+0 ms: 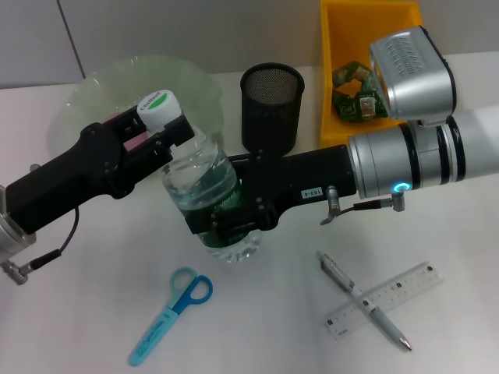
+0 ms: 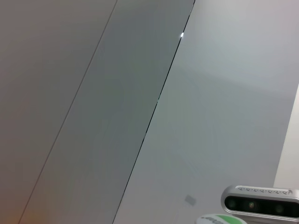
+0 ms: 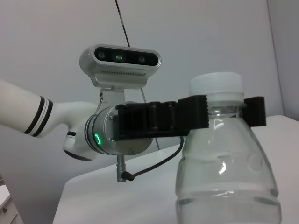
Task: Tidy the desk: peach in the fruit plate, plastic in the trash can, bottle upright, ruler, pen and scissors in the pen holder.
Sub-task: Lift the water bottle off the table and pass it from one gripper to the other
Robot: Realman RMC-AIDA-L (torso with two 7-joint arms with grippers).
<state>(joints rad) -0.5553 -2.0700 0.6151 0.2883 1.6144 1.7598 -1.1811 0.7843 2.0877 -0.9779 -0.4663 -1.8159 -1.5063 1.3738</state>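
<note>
Your bottle (image 1: 209,199) is held in the air above the tabletop (image 1: 273,327), cap up, with both arms on it. The left claw (image 1: 160,134) is about to close around the neck just under the white cap (image 1: 158,109); the right wrist view shows its black fingers (image 3: 196,114) on either side there. The right claw (image 1: 234,226) grips the lower body from the other side. I'd judge both claws are there to hand the bottle from the right one to the left: one claw is to take the top, the other still holds the base.

The holder (image 1: 271,105) stands behind the bottle, with the plate (image 1: 101,97) to its left and the yellow bin (image 1: 343,70) to its right. Scissors (image 1: 173,312), pen (image 1: 362,300) and ruler (image 1: 383,300) lie in front, the pen crossing the ruler, none yet stowed. You cannot see the peach here.
</note>
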